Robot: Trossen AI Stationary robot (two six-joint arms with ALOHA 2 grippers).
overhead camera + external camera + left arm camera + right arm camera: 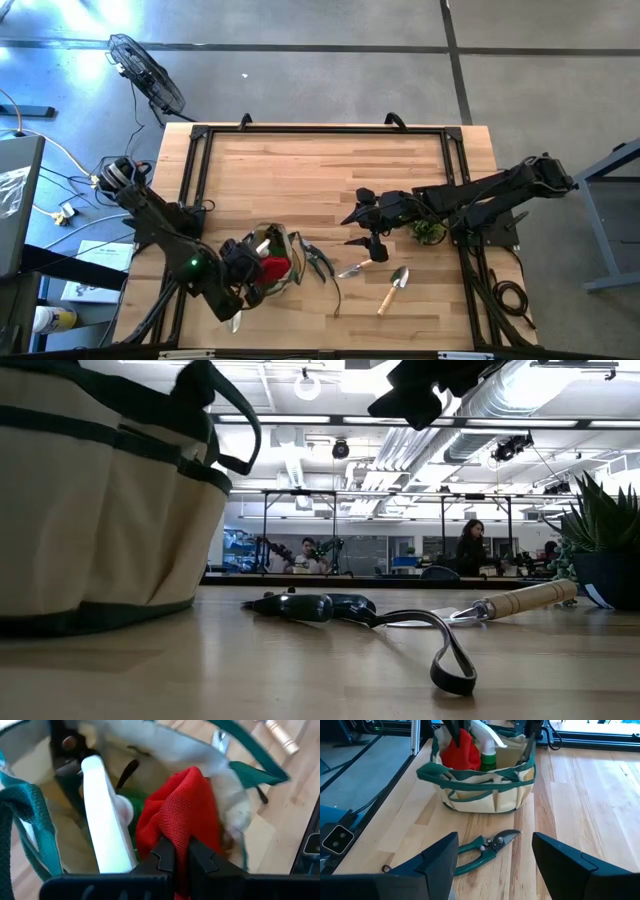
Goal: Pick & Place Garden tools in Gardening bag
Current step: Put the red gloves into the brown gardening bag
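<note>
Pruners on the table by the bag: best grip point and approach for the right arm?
Judging by pose: the pruners lie flat, blades toward the gardening bag. Grip across both handles near the pivot, from straight above. The open right gripper already points toward them.

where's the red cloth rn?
In the high view the red cloth sits inside the gardening bag at the table's front left, pinched by the shut left gripper, beside a white spray bottle.

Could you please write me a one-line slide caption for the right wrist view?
Open right gripper points toward green-handled pruners on the table, facing the gardening bag holding a red cloth and spray bottle.
</note>
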